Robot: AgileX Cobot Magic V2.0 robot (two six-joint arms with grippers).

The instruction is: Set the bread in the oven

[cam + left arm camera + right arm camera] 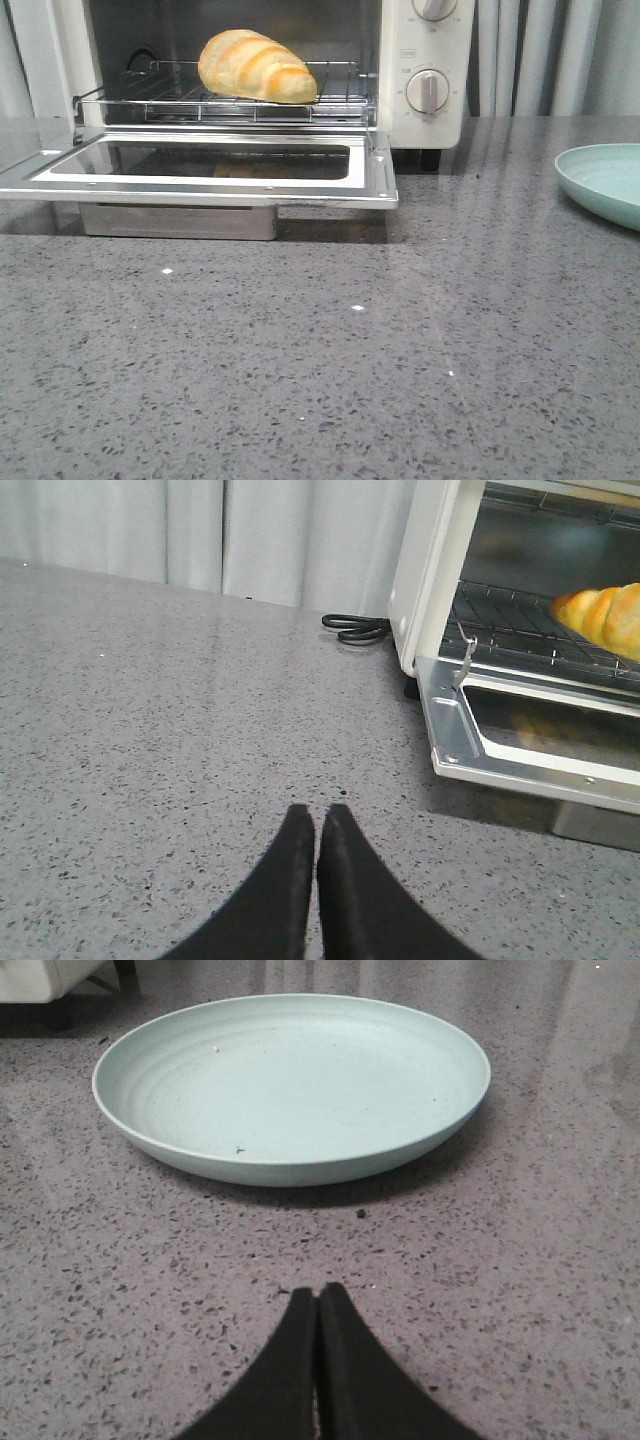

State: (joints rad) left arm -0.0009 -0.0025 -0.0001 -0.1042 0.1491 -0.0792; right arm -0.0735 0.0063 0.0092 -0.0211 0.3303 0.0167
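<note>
The golden striped bread [256, 66] lies on the wire rack [330, 100] inside the cream-white oven [435, 60], whose glass door [200, 168] hangs open and flat. In the left wrist view the bread [605, 618] shows at the oven's mouth, well away from my left gripper [317, 812], which is shut and empty over the grey counter. My right gripper [318, 1291] is shut too, holding nothing, just short of the pale green plate [290, 1080]. Neither gripper appears in the front view.
The empty green plate [605, 180] sits at the right edge of the grey speckled counter [320, 360]. A black cord [355, 628] loops beside the oven's left side. Curtains hang behind the counter.
</note>
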